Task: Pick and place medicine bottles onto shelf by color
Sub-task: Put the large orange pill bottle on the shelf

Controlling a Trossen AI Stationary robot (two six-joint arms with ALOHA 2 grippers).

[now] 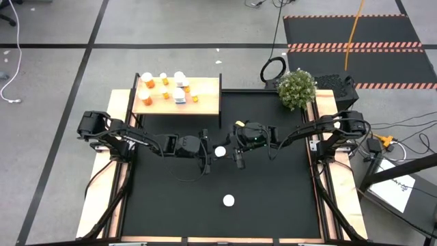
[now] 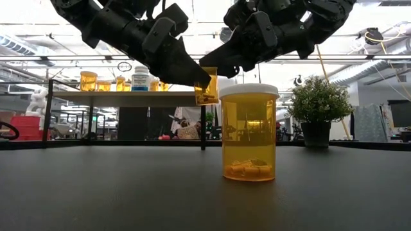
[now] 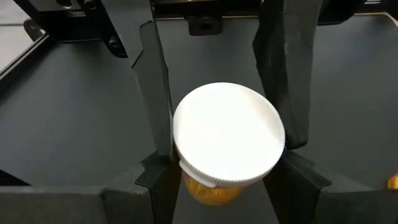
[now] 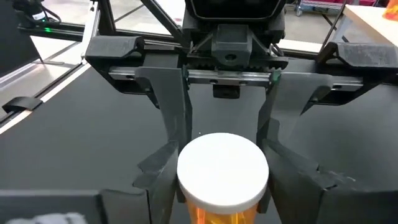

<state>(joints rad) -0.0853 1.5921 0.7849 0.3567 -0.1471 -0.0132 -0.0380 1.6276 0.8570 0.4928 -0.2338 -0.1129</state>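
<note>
both grippers meet mid-mat over one orange bottle (image 1: 220, 152), lifted clear. left gripper (image 3: 227, 146) clamped on it; right gripper (image 1: 238, 154) closing round it, grip unclear. right should seat firmly before left lets go. shelf (image 1: 205, 102) beyond.

Grey floor (image 1: 171, 27) crossed by dark tape lines. Black floor mat (image 1: 355, 34) with red-and-white hazard stripes at the far side, an orange cable (image 1: 354, 31) trailing over it. Coiled black cable (image 1: 273, 68) on the floor beside the bench. Potted green plant (image 1: 297, 89) at the bench's far corner, in a dark pot. Ceiling (image 2: 205, 45) with beams and bright strip lights. Red bins (image 2: 26, 125) and cluttered furniture against the far wall.
</note>
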